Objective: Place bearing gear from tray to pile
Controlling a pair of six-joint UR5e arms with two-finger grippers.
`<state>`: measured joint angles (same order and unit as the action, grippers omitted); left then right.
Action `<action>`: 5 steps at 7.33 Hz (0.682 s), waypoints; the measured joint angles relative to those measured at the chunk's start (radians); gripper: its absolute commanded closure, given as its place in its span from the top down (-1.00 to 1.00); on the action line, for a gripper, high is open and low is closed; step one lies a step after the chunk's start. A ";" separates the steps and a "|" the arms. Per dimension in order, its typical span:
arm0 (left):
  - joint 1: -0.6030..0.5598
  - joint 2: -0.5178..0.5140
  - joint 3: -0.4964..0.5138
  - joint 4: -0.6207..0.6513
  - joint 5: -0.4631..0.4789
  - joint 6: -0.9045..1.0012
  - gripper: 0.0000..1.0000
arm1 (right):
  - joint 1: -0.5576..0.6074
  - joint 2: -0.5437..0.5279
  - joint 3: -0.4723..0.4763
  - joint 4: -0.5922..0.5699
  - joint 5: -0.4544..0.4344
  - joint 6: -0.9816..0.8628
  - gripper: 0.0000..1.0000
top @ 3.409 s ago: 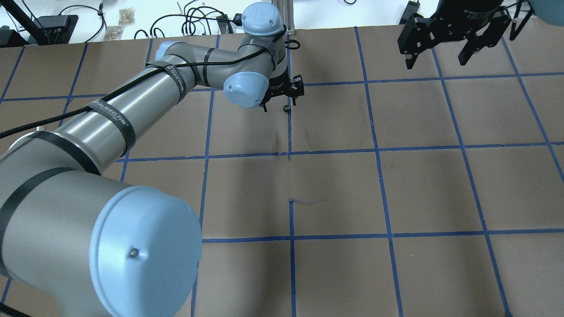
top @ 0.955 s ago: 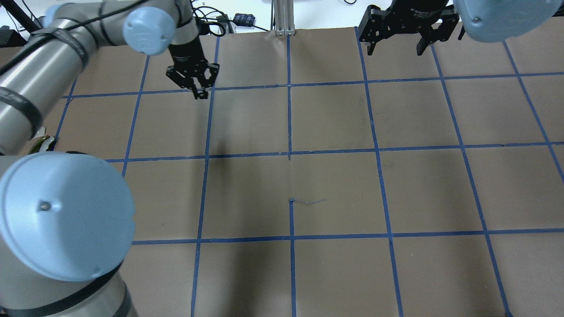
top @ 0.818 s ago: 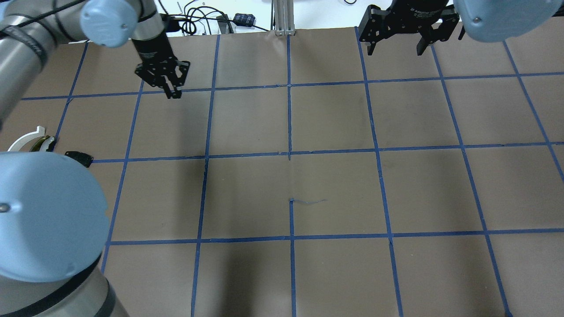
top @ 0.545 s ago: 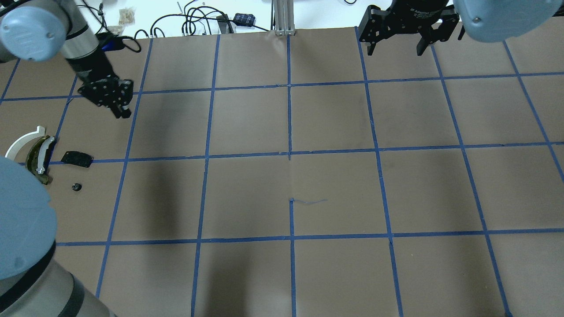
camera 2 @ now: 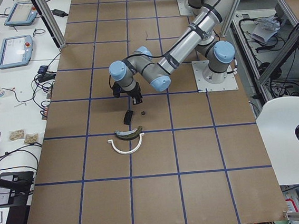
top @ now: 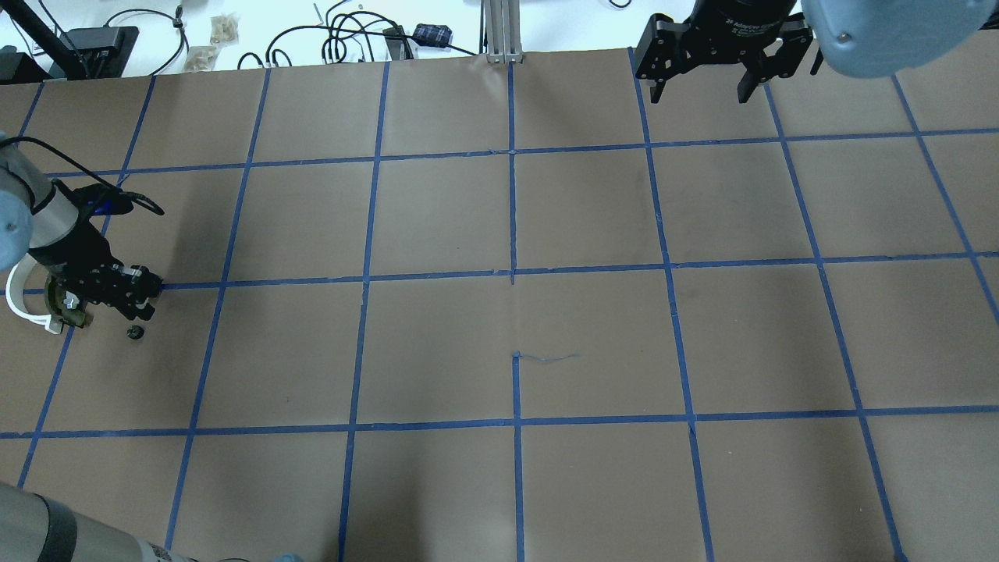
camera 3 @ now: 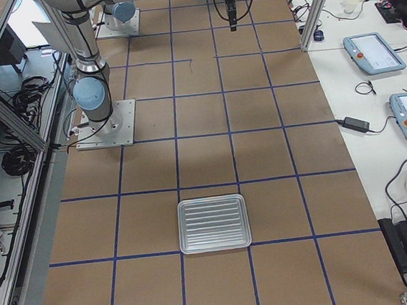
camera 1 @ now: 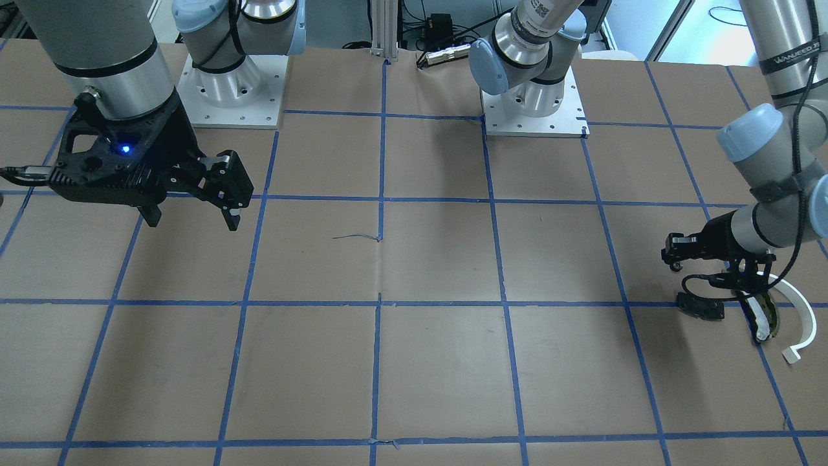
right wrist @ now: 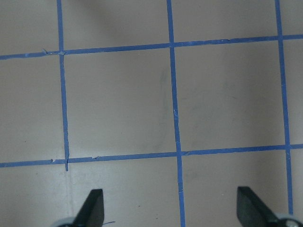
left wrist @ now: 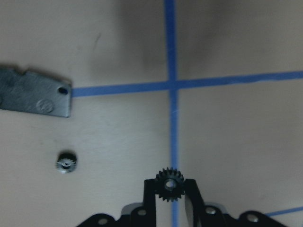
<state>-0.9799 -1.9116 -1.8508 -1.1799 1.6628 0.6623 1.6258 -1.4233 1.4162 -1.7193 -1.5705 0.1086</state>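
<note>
My left gripper point(left wrist: 169, 188) is shut on a small black bearing gear point(left wrist: 169, 183) and holds it low over the table beside the pile. The pile holds a white arc point(camera 1: 799, 312), an olive-green and white curved piece point(camera 1: 763, 316), a flat black plate point(left wrist: 34, 97) and another small gear point(left wrist: 66, 161) lying on the paper. In the overhead view the left gripper point(top: 145, 295) is just right of the olive piece point(top: 56, 309) and above the loose gear point(top: 136, 333). My right gripper point(right wrist: 170, 213) is open and empty, high over the far right side point(top: 698, 74).
The silver tray point(camera 3: 213, 223) lies at the table's right end with nothing in it. Brown paper with a blue tape grid point(top: 512, 273) covers the table. Cables and small devices point(top: 343, 35) lie past the far edge.
My left arm has swung from the table's far middle to the left end and is now beside the pile, gear still in its jaws. The right gripper has moved a little to the left.
</note>
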 measured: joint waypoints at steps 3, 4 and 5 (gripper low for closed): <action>0.014 0.033 -0.142 0.207 0.025 0.017 -1.00 | 0.001 0.000 0.000 0.003 0.003 0.001 1.00; 0.016 0.032 -0.147 0.222 0.026 0.017 -1.00 | 0.003 0.000 -0.002 0.017 0.004 0.002 1.00; 0.016 0.023 -0.144 0.235 0.024 0.014 -1.00 | 0.004 0.000 -0.005 0.038 0.003 0.002 1.00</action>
<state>-0.9642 -1.8881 -1.9947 -0.9448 1.6871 0.6768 1.6297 -1.4235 1.4109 -1.6815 -1.5671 0.1102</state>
